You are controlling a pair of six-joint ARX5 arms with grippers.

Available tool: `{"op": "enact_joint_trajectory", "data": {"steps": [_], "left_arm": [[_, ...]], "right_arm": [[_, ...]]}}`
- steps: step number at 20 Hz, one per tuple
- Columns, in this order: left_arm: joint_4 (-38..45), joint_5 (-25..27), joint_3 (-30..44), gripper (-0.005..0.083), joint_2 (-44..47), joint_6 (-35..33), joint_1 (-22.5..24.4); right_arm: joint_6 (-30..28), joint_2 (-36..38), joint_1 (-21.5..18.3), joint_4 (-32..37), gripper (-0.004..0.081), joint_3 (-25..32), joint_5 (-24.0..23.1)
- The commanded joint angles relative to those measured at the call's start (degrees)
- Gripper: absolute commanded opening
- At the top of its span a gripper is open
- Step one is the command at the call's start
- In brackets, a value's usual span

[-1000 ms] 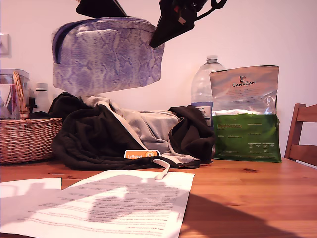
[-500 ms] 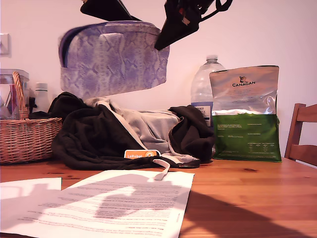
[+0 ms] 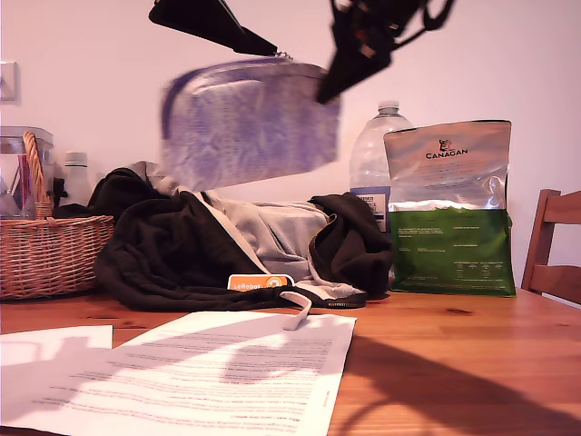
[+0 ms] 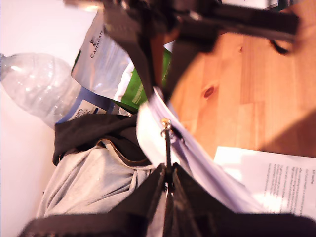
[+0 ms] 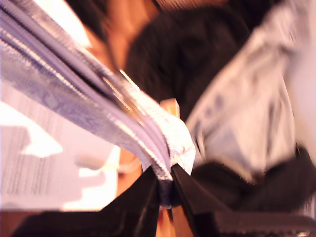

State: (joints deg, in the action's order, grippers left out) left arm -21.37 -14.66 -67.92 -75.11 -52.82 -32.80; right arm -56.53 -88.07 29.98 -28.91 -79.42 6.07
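Observation:
A lilac snakeskin-print zip pouch [image 3: 250, 123] hangs in the air above the clothes, blurred by motion. My first gripper [image 3: 272, 50] comes in from the exterior view's upper left. It is shut on the pouch's metal zipper pull [image 4: 166, 128] at the top seam. My second gripper [image 3: 329, 91] reaches down from the exterior view's upper right and is shut on the pouch's end; its wrist view shows the pouch edge [image 5: 74, 94] pinched between the fingers [image 5: 164, 190]. In the first wrist view the second gripper [image 4: 153, 84] sits at the far end of the pouch [image 4: 197, 163].
Under the pouch lies a heap of black and grey clothes [image 3: 227, 245] with an orange tag [image 3: 259, 282]. A wicker basket [image 3: 45, 254] stands at the exterior view's left. A water bottle [image 3: 377, 154], a Canagan bag [image 3: 449, 209] and a chair [image 3: 558, 245] are at its right. Printed papers [image 3: 209, 372] lie in front.
My second gripper and the pouch have shifted toward the exterior view's right and slightly down. The pouch is now motion-blurred. Both grips are unchanged.

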Motion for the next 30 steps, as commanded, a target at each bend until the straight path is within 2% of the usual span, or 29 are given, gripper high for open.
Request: {"op": "enact_joint_trajectory", "data": {"steps": [1,5,10,18,24,30], "left_arm": [[-0.13,0.15,0.28,-0.0021,0.98,0.42,0.37],[-2.80,-1.77,0.28,-0.0021,0.15,3.02,0.42],[-5.66,-1.81,0.31,-0.0021,-5.40,4.92,1.57],[-0.74,-1.14,0.31,-0.0021,-13.55,7.76,1.97],[-0.72,-0.44,0.31,-0.0021,-14.58,7.93,2.91],[-1.07,-0.33,1.44,-0.0021,-14.80,9.40,6.69]], "right_arm": [[1.84,0.22,-1.36,-0.61,-0.0013,-0.57,-0.70],[8.17,0.22,-1.55,-5.14,-0.0013,-0.57,-0.42],[14.93,0.22,-1.84,-12.70,-0.0013,-0.57,1.31],[25.20,-1.53,-6.51,-16.92,-0.0013,-0.57,1.55],[27.06,-7.06,-8.02,-18.38,-0.0013,-0.57,1.55],[28.87,-8.55,-11.61,-16.96,-0.0013,-0.57,2.60]]}}
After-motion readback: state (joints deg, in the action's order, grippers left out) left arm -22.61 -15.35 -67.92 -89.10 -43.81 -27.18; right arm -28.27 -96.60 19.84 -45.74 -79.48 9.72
